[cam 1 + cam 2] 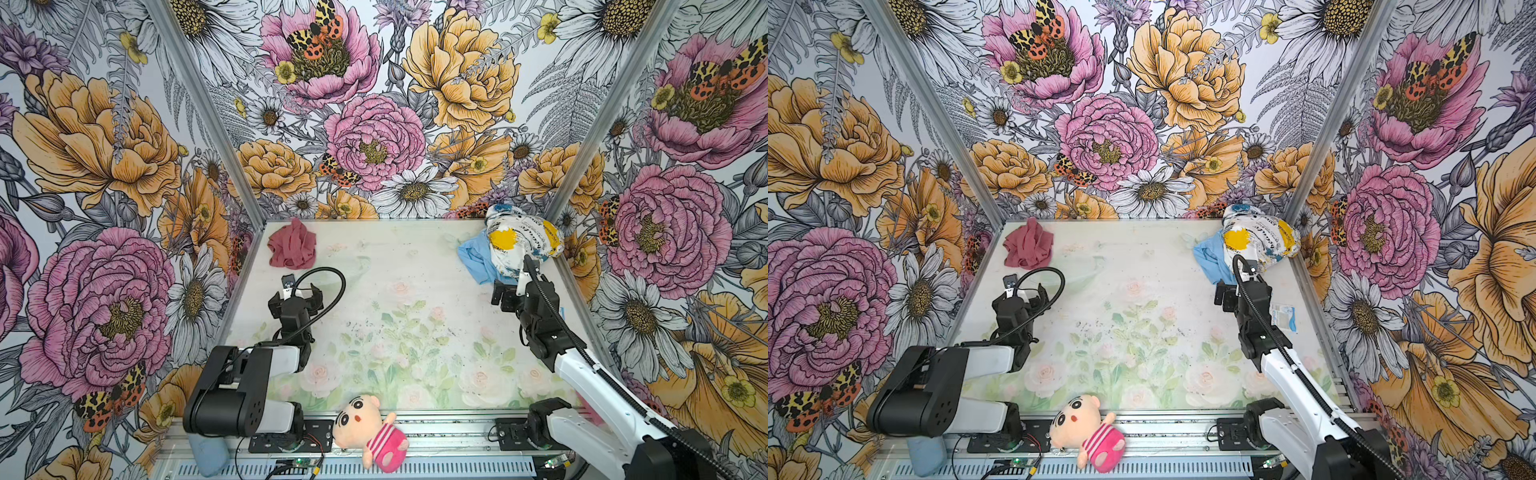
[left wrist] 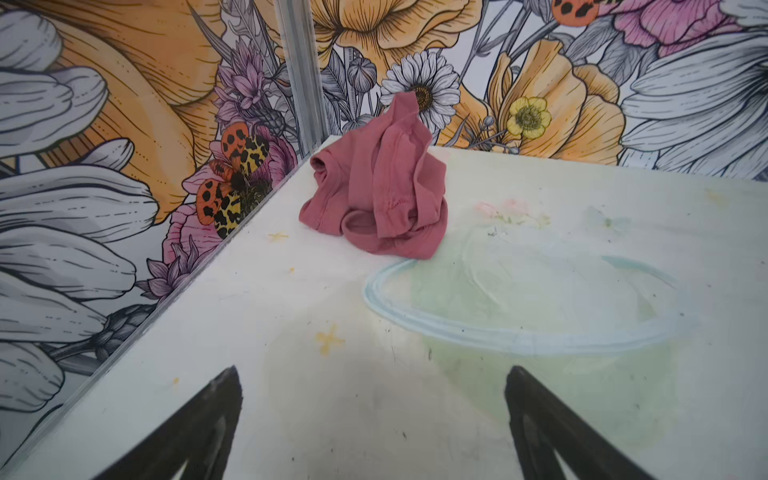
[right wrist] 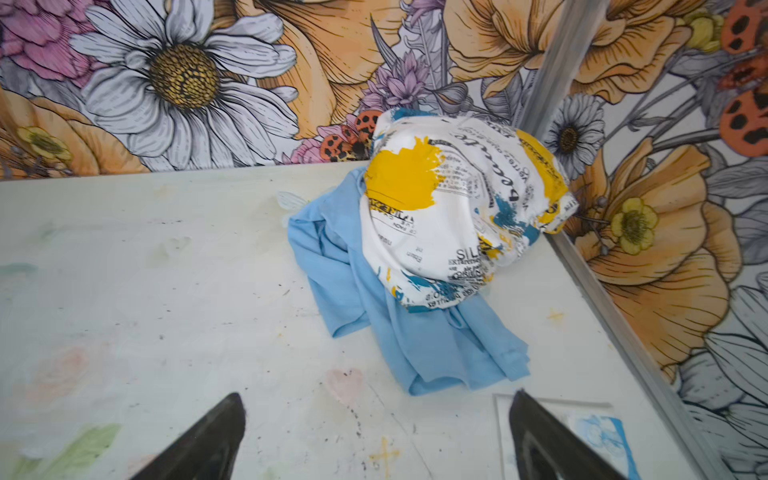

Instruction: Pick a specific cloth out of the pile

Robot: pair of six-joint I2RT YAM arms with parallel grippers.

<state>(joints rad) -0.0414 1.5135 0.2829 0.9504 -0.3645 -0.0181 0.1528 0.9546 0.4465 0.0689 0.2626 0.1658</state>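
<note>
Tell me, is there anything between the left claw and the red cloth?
No. In the left wrist view, only bare table lies between the open left claw and the red cloth. Both top views agree.

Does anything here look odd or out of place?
Yes: a plush doll lies on the metal rail at the table's front edge, off the work surface. The dusty-red cloth sits alone, far from the pile.

Robot test booth: flower-papered walls point(image 1: 374, 124), aluminium rails point(image 1: 415, 428).
</note>
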